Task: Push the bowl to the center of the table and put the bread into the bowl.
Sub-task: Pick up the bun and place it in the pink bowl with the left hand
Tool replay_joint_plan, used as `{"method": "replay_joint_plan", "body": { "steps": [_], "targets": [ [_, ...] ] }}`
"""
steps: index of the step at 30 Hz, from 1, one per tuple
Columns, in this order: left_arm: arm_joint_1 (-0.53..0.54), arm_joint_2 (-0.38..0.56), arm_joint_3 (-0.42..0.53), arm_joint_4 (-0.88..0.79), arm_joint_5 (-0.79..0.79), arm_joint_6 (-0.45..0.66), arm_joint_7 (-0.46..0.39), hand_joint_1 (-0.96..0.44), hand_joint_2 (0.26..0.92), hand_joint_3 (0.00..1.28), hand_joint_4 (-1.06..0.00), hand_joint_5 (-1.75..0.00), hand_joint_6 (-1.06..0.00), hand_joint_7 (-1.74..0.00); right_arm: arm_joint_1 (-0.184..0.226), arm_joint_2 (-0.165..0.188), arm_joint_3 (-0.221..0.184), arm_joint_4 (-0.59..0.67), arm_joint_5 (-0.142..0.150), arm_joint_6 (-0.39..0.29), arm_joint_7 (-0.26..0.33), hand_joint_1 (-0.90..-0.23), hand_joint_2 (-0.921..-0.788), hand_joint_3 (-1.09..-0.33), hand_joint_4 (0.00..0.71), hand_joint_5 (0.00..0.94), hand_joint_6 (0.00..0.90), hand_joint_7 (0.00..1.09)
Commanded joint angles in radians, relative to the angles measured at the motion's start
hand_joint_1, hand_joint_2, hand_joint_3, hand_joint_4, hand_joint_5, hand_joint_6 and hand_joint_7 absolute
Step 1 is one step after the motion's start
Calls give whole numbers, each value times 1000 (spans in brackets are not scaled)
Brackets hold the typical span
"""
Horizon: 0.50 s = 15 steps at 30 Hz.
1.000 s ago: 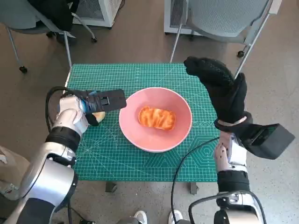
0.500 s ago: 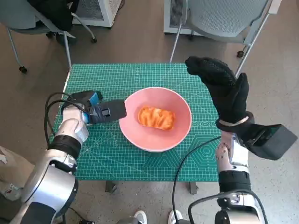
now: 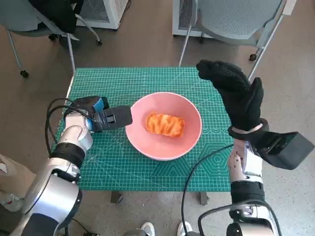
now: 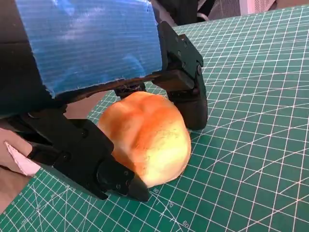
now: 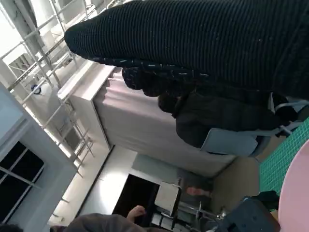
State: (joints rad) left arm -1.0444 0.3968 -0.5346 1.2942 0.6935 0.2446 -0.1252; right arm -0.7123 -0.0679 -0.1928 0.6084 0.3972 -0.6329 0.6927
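Head cam first: the round pink plastic bowl (image 3: 164, 125) sits roughly mid-table on the green gridded cutting mat (image 3: 147, 78), and there's already an orange-glazed bread piece (image 3: 165, 124) lying inside it. The left hand with blue tape on its back (image 3: 98, 115) is down on the mat just beside the bowl's left rim, and you can't see what's under it from up here. The right hand in the black knitted glove (image 3: 234, 93) is raised over the table's right side, off the bowl, fingers mostly straight with the tips bent over, nothing in it.

Left wrist cam: this one clears it up. The left hand's black fingers (image 4: 186, 92) are wrapped around a round golden bread roll (image 4: 145, 137), which is resting on the green mat. So that hand is gripping the roll, with fingers on both sides of it.

Right wrist cam: mostly just the glove (image 5: 203, 43) as a dark band, empty, plus a sliver of pink bowl rim (image 5: 294, 193) and green mat in one corner. A grey chair (image 5: 229, 142) with something dark draped on it is behind.
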Motion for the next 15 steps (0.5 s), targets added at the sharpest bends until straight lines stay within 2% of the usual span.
{"method": "replay_joint_plan", "body": {
  "steps": [1, 15],
  "targets": [
    [11, 10, 9, 8, -12, -3, -18, 1, 920, 132, -587, -1257, -574, -1247, 20, 0, 2, 13, 0, 13, -4, -671, -921, -878, 55, 0, -1, 250],
    [13, 15, 21, 1, -20, -13, -26, 1, 921, 132, -585, -1259, -573, -1248, 19, 3, 4, 17, 1, 15, -3, -679, -921, -875, 55, 0, -1, 251]
  ]
}}
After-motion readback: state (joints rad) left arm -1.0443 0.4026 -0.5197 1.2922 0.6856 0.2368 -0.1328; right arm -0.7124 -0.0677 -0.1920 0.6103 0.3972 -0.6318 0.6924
